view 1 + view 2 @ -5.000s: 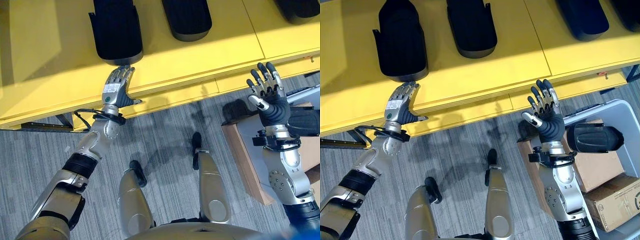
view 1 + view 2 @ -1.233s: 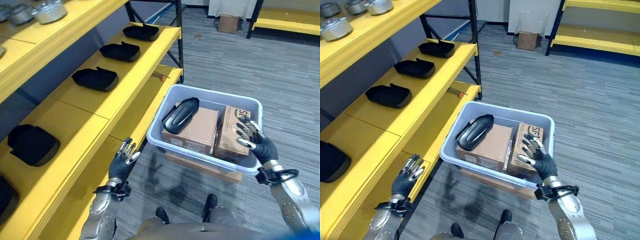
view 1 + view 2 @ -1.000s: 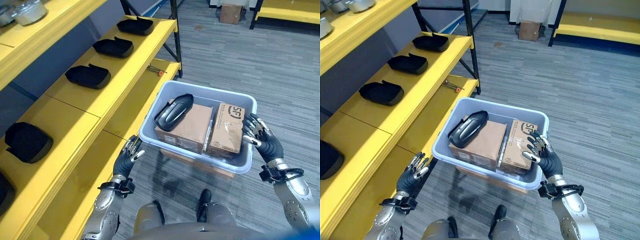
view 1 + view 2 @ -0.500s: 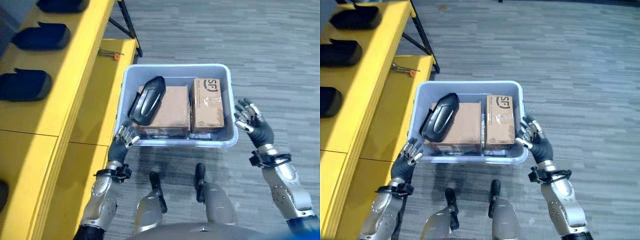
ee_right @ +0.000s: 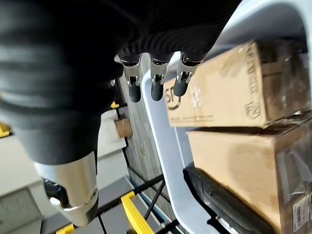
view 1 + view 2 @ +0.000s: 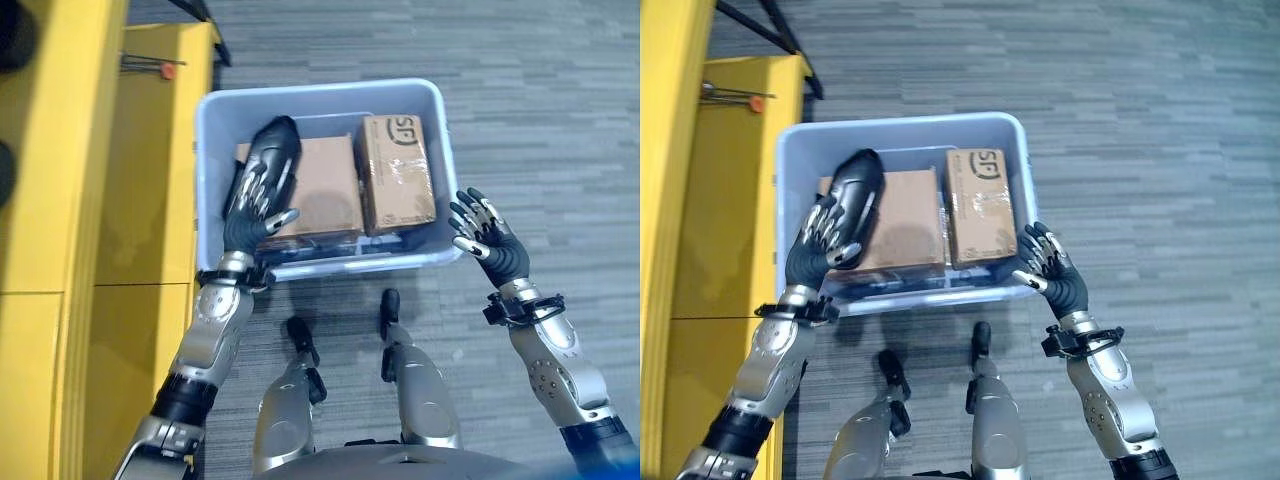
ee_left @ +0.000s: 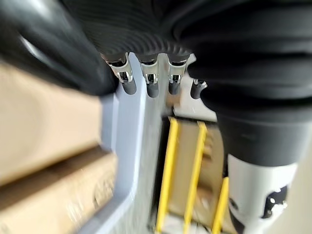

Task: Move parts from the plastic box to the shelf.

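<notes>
Box: pale blue plastic box [image 6: 205, 160] on the grey floor, just beside the yellow shelf [image 6: 50, 200], which runs along the robot's left.

Part: black moulded part [image 6: 268, 160] lies inside the box at its left end, resting on top of the larger carton and reaching toward the box's far left corner.

Cartons: wide brown carton [image 6: 325, 190] sits in the middle of the box; a narrower taped carton [image 6: 398, 170] stands right beside it on the right, a narrow gap between their long sides.

Left hand: left hand [image 6: 245, 225] reaches over the near rim of the box, fingers straight and spread, their tips over the near end of the black part. Whether the tips actually touch the part cannot be told. The thumb points out to the right over the wide carton. Nothing is grasped.

Right hand: right hand [image 6: 1055, 275] is raised just outside the box's near right corner, palm turned toward the box wall, fingers spread and relaxed, holding nothing. It is near the rim; contact cannot be told.

Shelf: flat yellow boards; a small tool with an orange tip [image 6: 150, 68] lies on the lower board near the box's far left corner.

Floor: grey striped carpet [image 6: 540, 120] around the box.
</notes>
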`<state>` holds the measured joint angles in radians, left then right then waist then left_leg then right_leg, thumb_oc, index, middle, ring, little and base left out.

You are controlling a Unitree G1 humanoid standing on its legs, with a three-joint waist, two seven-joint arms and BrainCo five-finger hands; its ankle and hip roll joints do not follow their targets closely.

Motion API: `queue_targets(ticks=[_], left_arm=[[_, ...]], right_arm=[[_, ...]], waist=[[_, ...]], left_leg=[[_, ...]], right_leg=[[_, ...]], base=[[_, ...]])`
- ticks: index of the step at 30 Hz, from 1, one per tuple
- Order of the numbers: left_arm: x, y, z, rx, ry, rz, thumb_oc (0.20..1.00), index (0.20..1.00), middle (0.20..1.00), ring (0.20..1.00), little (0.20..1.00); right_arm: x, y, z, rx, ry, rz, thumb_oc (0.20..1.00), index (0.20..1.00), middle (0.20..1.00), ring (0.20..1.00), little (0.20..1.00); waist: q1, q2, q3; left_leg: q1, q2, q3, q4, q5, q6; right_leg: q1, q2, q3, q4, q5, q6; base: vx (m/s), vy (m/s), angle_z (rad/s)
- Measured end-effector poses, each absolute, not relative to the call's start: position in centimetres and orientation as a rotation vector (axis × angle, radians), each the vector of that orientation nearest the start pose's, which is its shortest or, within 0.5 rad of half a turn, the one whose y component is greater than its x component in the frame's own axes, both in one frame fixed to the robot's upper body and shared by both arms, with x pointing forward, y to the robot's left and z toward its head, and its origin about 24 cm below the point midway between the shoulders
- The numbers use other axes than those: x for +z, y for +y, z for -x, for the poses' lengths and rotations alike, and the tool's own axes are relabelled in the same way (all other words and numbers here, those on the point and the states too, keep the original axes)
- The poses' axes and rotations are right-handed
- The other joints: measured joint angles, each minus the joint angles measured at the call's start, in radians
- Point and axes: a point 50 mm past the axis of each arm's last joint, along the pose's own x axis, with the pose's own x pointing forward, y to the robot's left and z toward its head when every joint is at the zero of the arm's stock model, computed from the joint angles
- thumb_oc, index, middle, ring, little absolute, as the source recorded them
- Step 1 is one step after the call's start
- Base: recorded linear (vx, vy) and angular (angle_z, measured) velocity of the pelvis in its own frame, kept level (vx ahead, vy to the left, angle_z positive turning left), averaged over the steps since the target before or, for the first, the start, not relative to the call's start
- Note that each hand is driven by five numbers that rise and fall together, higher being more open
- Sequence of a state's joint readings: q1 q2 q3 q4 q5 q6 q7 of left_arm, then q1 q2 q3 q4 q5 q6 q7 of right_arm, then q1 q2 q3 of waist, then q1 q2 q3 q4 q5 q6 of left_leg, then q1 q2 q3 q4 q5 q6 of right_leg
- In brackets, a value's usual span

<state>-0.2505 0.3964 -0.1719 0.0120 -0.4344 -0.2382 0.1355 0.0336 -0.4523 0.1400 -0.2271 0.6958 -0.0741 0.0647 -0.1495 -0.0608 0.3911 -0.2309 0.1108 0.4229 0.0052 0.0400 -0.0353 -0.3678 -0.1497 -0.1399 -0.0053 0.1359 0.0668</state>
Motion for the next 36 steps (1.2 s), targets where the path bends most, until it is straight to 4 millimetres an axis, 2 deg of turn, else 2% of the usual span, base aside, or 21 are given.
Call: queue_targets(ticks=[1,4,6,9,13,15,17,19,29,34,36], left_arm=[[14.0,17.1,-29.5,-0.087,-0.441,0.040,1.000,1.000,1.000,1.000,1.000],[15.8,16.8,-30.2,-0.048,-0.513,0.023,1.000,1.000,1.000,1.000,1.000],[17.8,16.8,-31.0,-0.007,-0.590,-0.024,1.000,1.000,1.000,1.000,1.000],[19.2,16.9,-31.4,0.053,-0.645,-0.042,1.000,1.000,1.000,1.000,1.000],[18.8,17.6,-31.7,0.126,-0.630,-0.039,1.000,1.000,1.000,1.000,1.000],[18.4,19.3,-32.1,0.223,-0.610,-0.109,1.000,1.000,1.000,1.000,1.000],[19.1,20.8,-32.9,0.311,-0.618,-0.163,1.000,1.000,1.000,1.000,1.000],[20.2,21.5,-33.4,0.366,-0.647,-0.202,1.000,1.000,1.000,1.000,1.000],[20.5,21.7,-33.3,0.457,-0.687,-0.278,1.000,1.000,1.000,1.000,1.000],[20.0,22.7,-34.0,0.491,-0.648,-0.377,1.000,1.000,1.000,1.000,1.000],[19.5,23.4,-34.8,0.521,-0.588,-0.418,1.000,1.000,1.000,1.000,1.000]], right_arm=[[10.0,-17.6,-24.1,0.299,-0.178,-0.267,1.000,1.000,1.000,1.000,1.000],[10.6,-17.2,-24.3,0.318,-0.205,-0.264,1.000,1.000,1.000,1.000,1.000],[11.4,-16.9,-24.5,0.341,-0.238,-0.250,1.000,1.000,1.000,1.000,1.000],[11.7,-16.6,-24.8,0.346,-0.251,-0.251,1.000,1.000,1.000,1.000,1.000],[11.8,-16.5,-24.7,0.350,-0.259,-0.248,1.000,1.000,1.000,1.000,1.000],[11.9,-16.5,-24.7,0.344,-0.272,-0.252,1.000,1.000,1.000,1.000,1.000],[11.9,-16.3,-24.6,0.344,-0.274,-0.258,1.000,1.000,1.000,1.000,1.000],[11.7,-15.7,-24.6,0.365,-0.266,-0.264,1.000,1.000,1.000,1.000,1.000],[12.0,-15.9,-24.5,0.348,-0.301,-0.292,1.000,1.000,1.000,1.000,1.000],[12.0,-15.7,-24.4,0.353,-0.303,-0.296,1.000,1.000,1.000,1.000,1.000],[11.8,-15.4,-24.3,0.365,-0.298,-0.300,1.000,1.000,1.000,1.000,1.000]], waist=[[-0.013,-0.008,0.024],[-0.047,0.006,0.055],[-0.047,0.006,0.067],[-0.057,0.006,0.088],[-0.059,0.005,0.101],[-0.057,-0.004,0.105],[-0.058,-0.024,0.115],[-0.059,-0.037,0.122],[-0.055,-0.043,0.123],[-0.061,-0.060,0.128],[-0.065,-0.073,0.129]], left_leg=[[-0.003,0.002,0.009,-0.005,0.003,0.000],[0.005,0.020,0.002,-0.028,0.010,-0.012],[-0.020,0.023,0.007,-0.041,0.021,-0.025],[-0.030,0.028,0.014,-0.041,0.022,-0.026],[-0.034,0.032,0.012,-0.043,0.023,-0.028],[-0.060,0.031,0.007,-0.054,0.031,-0.037],[-0.087,0.031,0.004,-0.054,0.036,-0.038],[-0.101,0.031,0.002,-0.056,0.038,-0.038],[-0.130,0.031,-0.025,-0.054,0.044,-0.037],[-0.141,0.031,-0.024,-0.054,0.046,-0.038],[-0.158,0.031,-0.025,-0.050,0.046,-0.038]], right_leg=[[-0.008,0.009,0.015,-0.015,0.024,-0.011],[-0.011,0.036,0.025,-0.036,0.033,-0.021],[-0.046,0.044,0.035,-0.041,0.042,-0.024],[-0.060,0.052,0.046,-0.050,0.051,-0.034],[-0.066,0.056,0.048,-0.052,0.052,-0.035],[-0.094,0.056,0.046,-0.053,0.057,-0.036],[-0.117,0.057,0.044,-0.057,0.064,-0.037],[-0.123,0.057,0.039,-0.073,0.074,-0.040],[-0.133,0.054,0.025,-0.075,0.076,-0.041],[-0.145,0.054,0.025,-0.075,0.079,-0.041],[-0.160,0.054,0.025,-0.076,0.080,-0.042]], base=[[0.05,-0.055,-0.34],[0.03,-0.061,-0.30],[0.00,-0.028,-0.13],[0.01,-0.023,-0.13],[0.00,-0.003,-0.03],[0.03,-0.022,0.04],[0.05,-0.008,0.06],[0.04,-0.007,0.04],[0.00,0.004,0.07],[0.00,0.000,0.00],[0.00,0.000,0.00]])
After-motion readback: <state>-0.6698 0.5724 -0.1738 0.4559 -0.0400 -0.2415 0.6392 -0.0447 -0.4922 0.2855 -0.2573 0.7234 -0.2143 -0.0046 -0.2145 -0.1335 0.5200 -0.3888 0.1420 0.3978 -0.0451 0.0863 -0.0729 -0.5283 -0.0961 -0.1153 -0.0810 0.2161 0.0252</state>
